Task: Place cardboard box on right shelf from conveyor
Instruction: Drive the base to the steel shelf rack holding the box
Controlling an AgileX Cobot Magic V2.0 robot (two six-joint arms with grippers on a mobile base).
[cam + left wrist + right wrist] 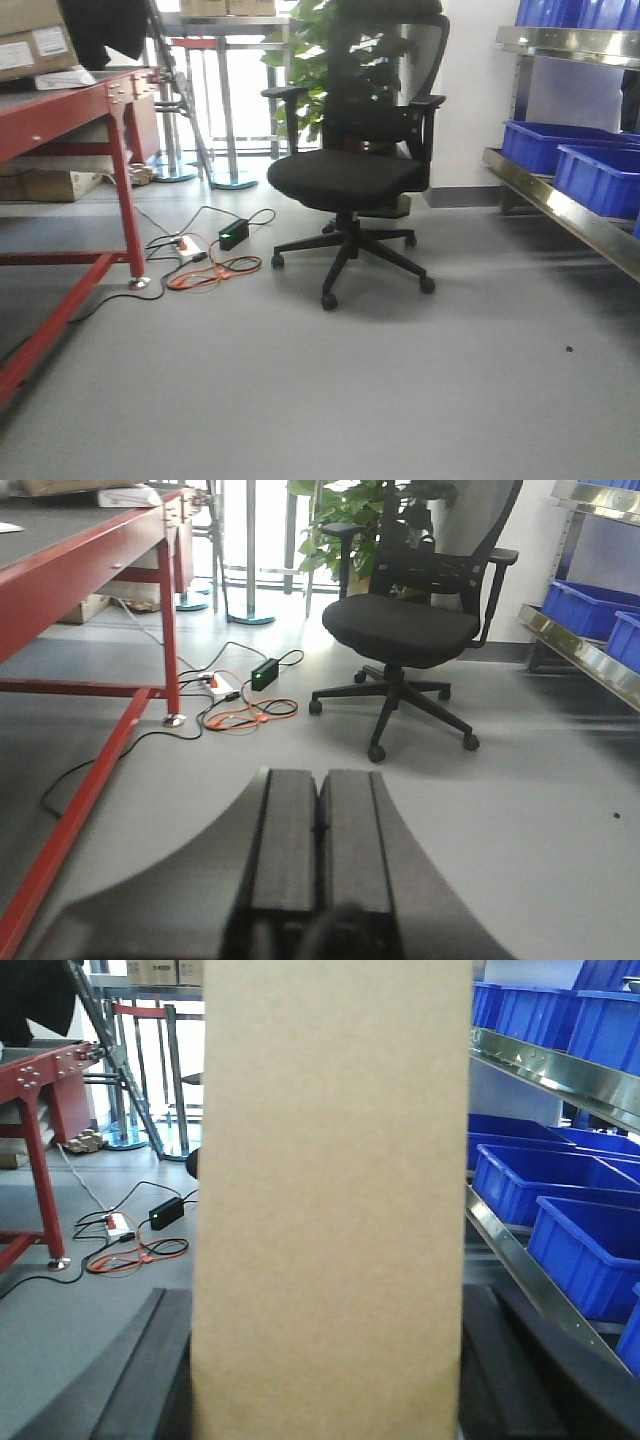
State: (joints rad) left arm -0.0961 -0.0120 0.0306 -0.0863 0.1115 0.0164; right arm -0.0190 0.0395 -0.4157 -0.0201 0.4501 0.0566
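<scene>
A plain tan cardboard box (330,1200) stands upright and fills the middle of the right wrist view. My right gripper (330,1305) is shut on it, one dark finger (150,1360) pressed against each side. The box hides what lies straight ahead. The right shelf (520,1250) of shiny steel runs along the right, also seen in the front view as a long lip (570,215). My left gripper (320,775) is shut with nothing in it, held above the grey floor. The conveyor is on the left.
A black office chair (350,170) stands mid-floor ahead. A red metal conveyor (60,110) with labelled boxes (35,45) is on the left, and cables (210,265) lie by its leg. Blue bins (590,165) sit on the steel shelf.
</scene>
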